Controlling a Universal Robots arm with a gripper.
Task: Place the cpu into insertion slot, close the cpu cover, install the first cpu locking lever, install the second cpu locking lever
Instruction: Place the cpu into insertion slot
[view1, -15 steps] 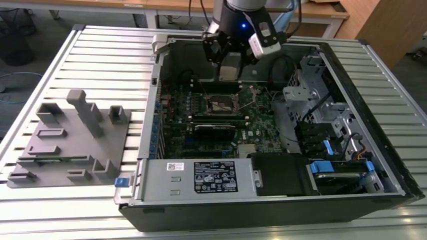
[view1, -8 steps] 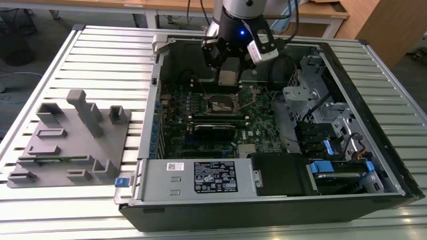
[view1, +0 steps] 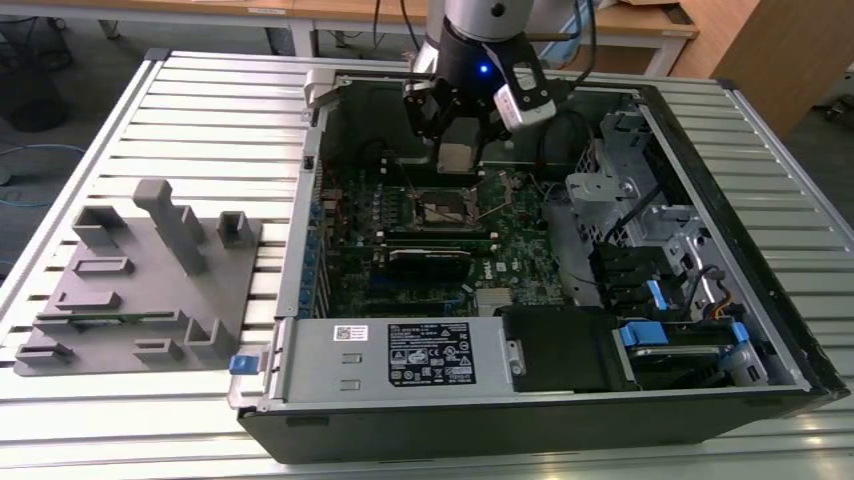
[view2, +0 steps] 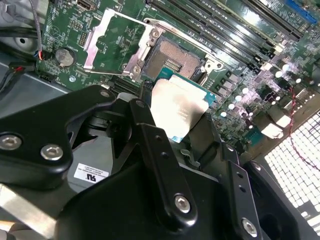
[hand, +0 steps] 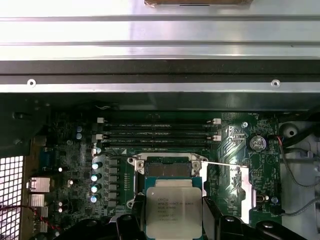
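My gripper (view1: 454, 150) hangs inside the open computer case, shut on the cpu (view2: 177, 107), a pale silver-tan square chip. In both wrist views the chip sits between the black fingers (view2: 150, 135), held flat just above and beside the insertion slot (view2: 172, 60), not in it. The slot (hand: 167, 170) lies open with its dark centre bare. The cpu cover (hand: 239, 190) is flipped back, lying on the green board beside the slot. A thin wire locking lever (hand: 225, 164) stands loose at the slot's edge. In the exterior view the slot (view1: 447, 208) lies just below the gripper.
Long black memory sticks (hand: 160, 132) run beside the slot. A power supply box (view1: 400, 355) fills the case's near side and a metal drive cage (view1: 627, 200) stands at the exterior view's right. A grey fixture block (view1: 134, 280) rests on the slatted table outside the case.
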